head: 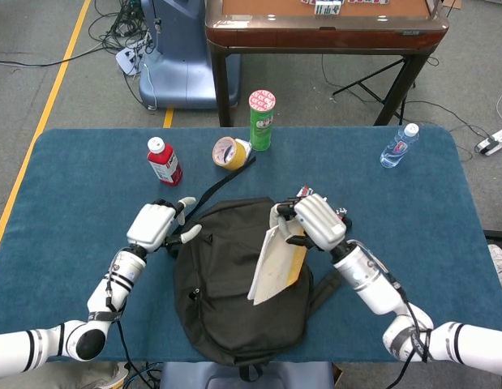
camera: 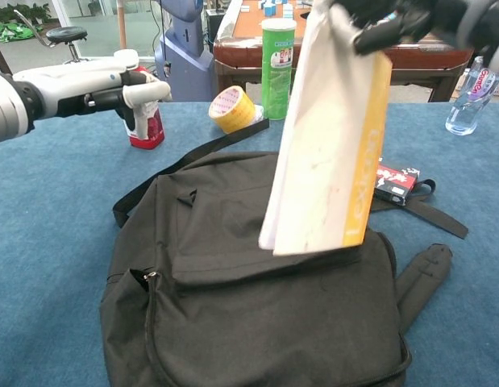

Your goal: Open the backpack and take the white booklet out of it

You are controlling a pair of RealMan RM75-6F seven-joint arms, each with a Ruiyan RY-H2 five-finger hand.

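Observation:
The black backpack [head: 234,284] [camera: 257,322] lies flat on the blue table, its flap down over the opening. My right hand [head: 309,223] [camera: 410,20] grips the top of the white booklet [head: 276,263] [camera: 330,153], which has a yellow edge and hangs in the air above the backpack's middle. My left hand [head: 157,224] [camera: 104,85] hovers open to the left of the backpack, above the table, holding nothing.
At the back stand a red bottle [head: 164,161] [camera: 140,117], a roll of yellow tape [head: 227,152] [camera: 232,110] and a green can [head: 261,120] [camera: 278,68]. A water bottle [head: 398,145] [camera: 471,89] is back right. A small printed box [camera: 394,181] lies by the backpack strap [camera: 430,214].

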